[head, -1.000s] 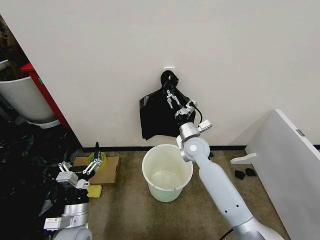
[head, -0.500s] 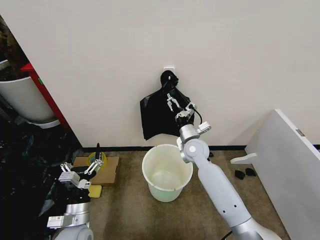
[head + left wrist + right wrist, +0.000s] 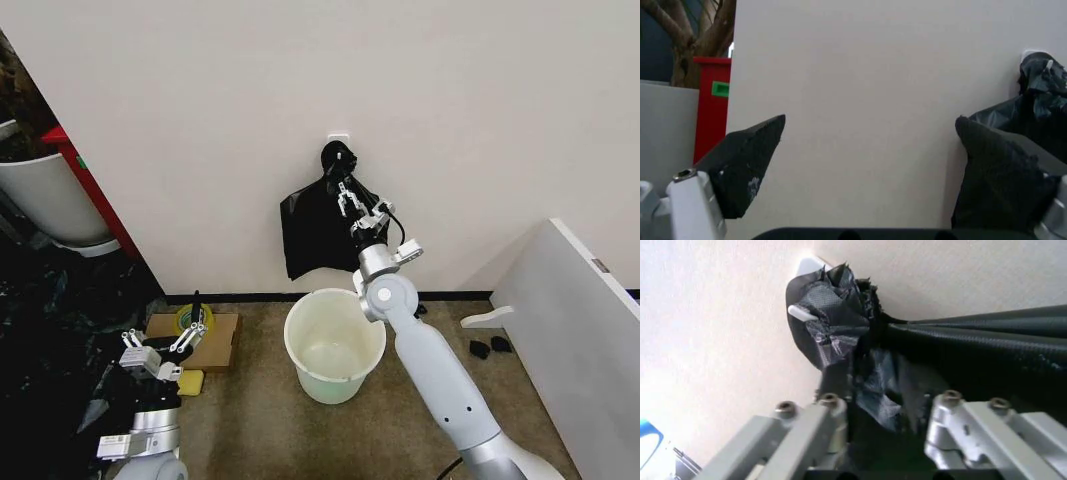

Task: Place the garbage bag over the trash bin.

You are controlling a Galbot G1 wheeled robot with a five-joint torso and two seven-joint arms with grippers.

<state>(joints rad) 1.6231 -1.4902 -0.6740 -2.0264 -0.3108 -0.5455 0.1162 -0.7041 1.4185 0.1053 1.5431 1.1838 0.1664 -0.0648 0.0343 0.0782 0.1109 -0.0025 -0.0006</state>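
The trash bin (image 3: 331,386), a cream-white bucket, stands open on the carpet against the wall. Above it a fan-shaped bundle of black bags (image 3: 310,235) hangs by its knot (image 3: 830,305) from a white wall hook (image 3: 800,313). I cannot tell a single garbage bag apart from this bundle. My right gripper (image 3: 348,196) is raised to the bundle just under the knot, and its fingers (image 3: 830,405) stand close together with black plastic pinched between them. My left gripper (image 3: 159,340) hangs low at the left, away from the bin, open and holding nothing (image 3: 870,125).
A flat cardboard box (image 3: 218,342) with a yellow tape roll (image 3: 190,321) lies left of the bin. Black plastic sheeting (image 3: 50,340), a grey-white planter pot (image 3: 45,205) and a red stand (image 3: 95,195) crowd the left. A white panel (image 3: 575,330) leans at the right.
My right gripper has stayed in place below the knot and its fingers have drawn closer together. My left arm has sunk a little lower.
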